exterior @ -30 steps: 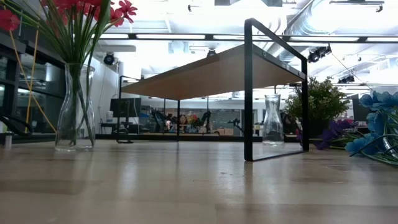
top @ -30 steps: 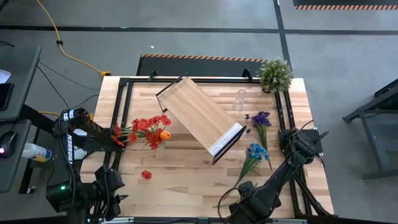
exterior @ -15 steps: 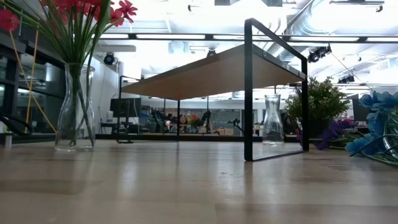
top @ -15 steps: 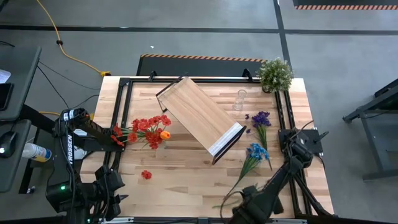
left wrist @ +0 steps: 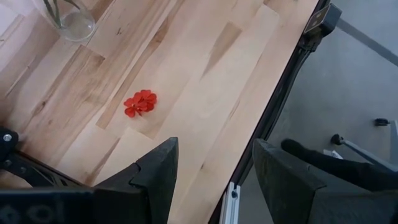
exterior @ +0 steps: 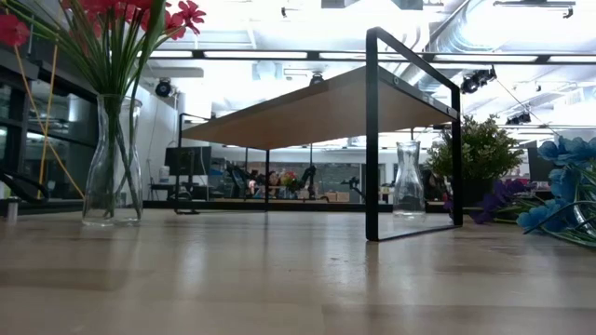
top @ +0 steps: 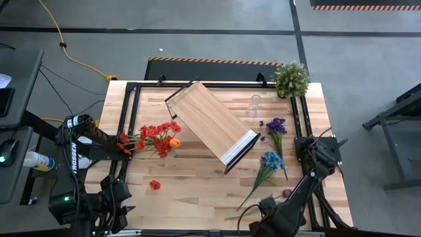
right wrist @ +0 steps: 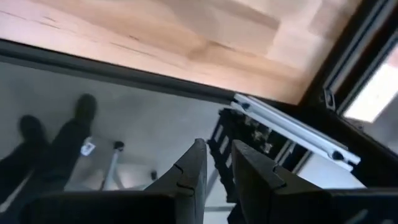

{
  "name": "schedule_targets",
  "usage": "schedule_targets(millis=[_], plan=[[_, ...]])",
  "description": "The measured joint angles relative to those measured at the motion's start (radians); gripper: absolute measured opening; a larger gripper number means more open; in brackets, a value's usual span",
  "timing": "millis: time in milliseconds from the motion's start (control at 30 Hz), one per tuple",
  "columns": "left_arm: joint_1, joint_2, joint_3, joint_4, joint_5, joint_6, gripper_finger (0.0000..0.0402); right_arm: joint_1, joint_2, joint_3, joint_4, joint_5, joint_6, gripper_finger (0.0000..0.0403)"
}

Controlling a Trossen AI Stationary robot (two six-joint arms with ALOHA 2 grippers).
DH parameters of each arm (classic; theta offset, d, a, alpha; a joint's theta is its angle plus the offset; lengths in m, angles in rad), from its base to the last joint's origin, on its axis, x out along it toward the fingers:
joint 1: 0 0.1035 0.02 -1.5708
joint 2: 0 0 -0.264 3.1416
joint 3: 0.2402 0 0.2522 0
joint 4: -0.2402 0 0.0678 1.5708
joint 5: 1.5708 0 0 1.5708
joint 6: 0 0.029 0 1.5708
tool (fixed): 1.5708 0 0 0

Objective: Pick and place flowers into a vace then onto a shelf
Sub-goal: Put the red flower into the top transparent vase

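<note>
Red and orange flowers stood in a glass vase on the table's left, blue flowers lay right of the shelf. The left gripper hung spread and empty; the right gripper, nearly closed, gripped nothing at the front edge.

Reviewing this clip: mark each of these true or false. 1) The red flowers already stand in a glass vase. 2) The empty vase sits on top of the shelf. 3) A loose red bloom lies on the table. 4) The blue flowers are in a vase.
1) True: the red flowers stand in a glass vase.
2) False: the empty vase stands on the table beside the shelf.
3) True: a loose red bloom lies there.
4) False: the blue flowers lie flat on the table.
</note>
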Motion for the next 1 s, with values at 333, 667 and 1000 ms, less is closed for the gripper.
schedule_targets(millis=[333,667,1000], plan=[[0.0,0.0,0.0,0.0,0.014,-0.001,0.0239,-0.034,-0.157,0.0,-0.001,0.193,-0.077,0.0067],[0.0,0.0,0.0,0.0,0.014,-0.01,0.0239,-0.063,-0.346,-0.132,0.0,0.278,-0.123,0.0067],[0.0,0.0,0.0,0.0,0.014,-0.059,0.0239,-0.067,-0.613,-0.458,-0.002,0.208,-0.079,0.0067]])
